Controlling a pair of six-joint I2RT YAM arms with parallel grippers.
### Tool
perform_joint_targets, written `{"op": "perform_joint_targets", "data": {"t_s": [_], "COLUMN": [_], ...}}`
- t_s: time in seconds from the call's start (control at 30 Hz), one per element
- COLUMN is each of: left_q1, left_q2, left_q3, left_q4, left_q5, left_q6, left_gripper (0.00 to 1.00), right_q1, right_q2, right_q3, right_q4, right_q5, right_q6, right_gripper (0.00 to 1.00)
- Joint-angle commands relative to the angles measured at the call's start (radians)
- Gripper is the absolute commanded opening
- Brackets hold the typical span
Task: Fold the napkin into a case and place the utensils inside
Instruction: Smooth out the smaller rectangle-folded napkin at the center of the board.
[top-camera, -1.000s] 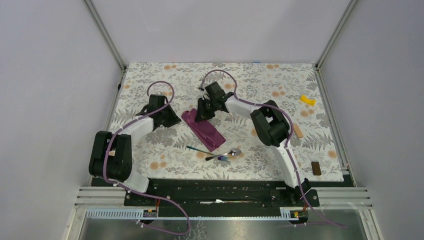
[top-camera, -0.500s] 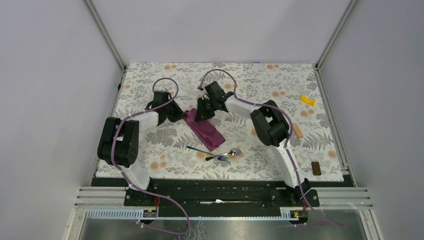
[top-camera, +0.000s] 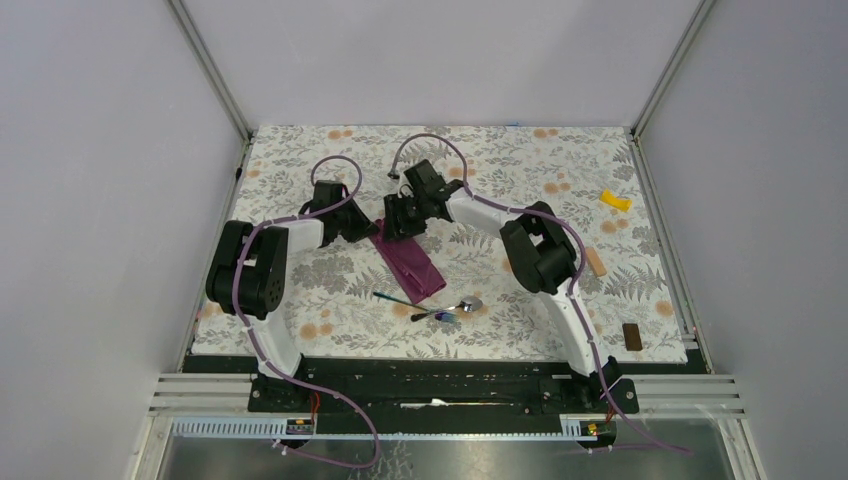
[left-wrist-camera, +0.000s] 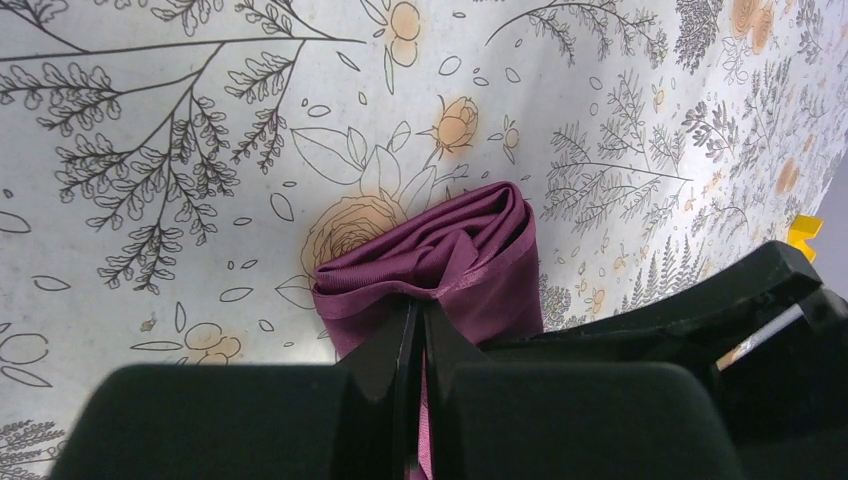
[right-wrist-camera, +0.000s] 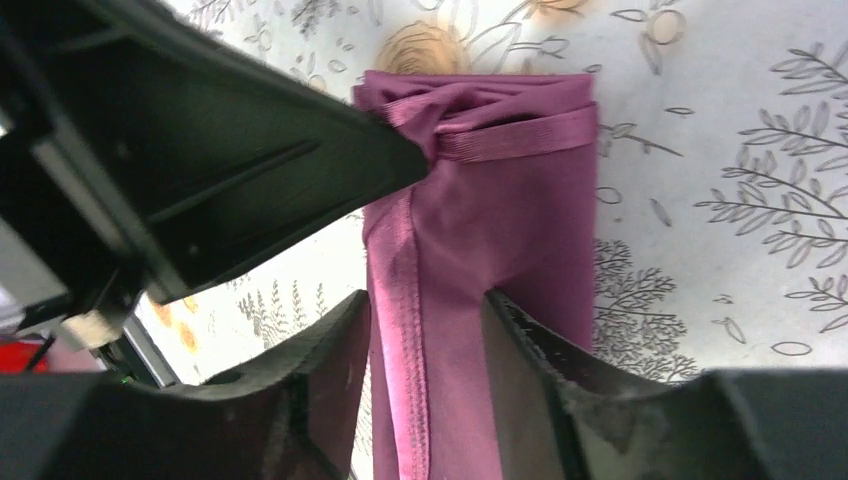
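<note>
Purple-magenta cloth at mid-counter: the napkin (top-camera: 410, 262) lies folded into a narrow oblong packet on the floral tablecloth (top-camera: 300, 170), set at a slant, its far end toward the left and its near end toward the right.

Left claw (left-wrist-camera: 420, 310): fingers pressed together on the packet's far end, pinching a bunched ridge of fabric. The cloth puckers into folds just beyond the tips.

Right claw (right-wrist-camera: 425, 300): fingers spread, low over the same far end of the packet, with a strip of cloth and its stitched hem showing in the gap between them. Contact with the fabric cannot be judged. The two claws sit close beside each other, the left one reaching in from the packet's left side.

Utensils lie bare on the counter, near the packet's near end and outside it. Spoon (top-camera: 462, 305) just to the right, bowl to the right. Bluish-handled utensil (top-camera: 398, 298) just left of it.

Well apart: yellow piece (top-camera: 615, 200) at far right, brown block (top-camera: 631, 336) at the near right edge.
</note>
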Motion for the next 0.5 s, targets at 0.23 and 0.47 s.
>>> {"op": "perform_joint_targets", "data": {"t_s": [0.23,0.47], "left_q1": [-0.001,-0.001], "left_q2": [-0.013,-0.019], "left_q3": [-0.056,-0.049], "left_q4": [-0.006,-0.015], "left_q5": [-0.028,-0.013], "left_q6": [0.015,0.020], "left_gripper": [0.05,0.07], "right_q1": [0.143,0.231], "right_q2": [-0.278,-0.341], "right_q3": [-0.185,-0.276], "right_q4": [-0.015,-0.044], "right_q5": [0.251,0.514], "right_q6": [-0.299,-0.365], "right_gripper": [0.76,0.66]}}
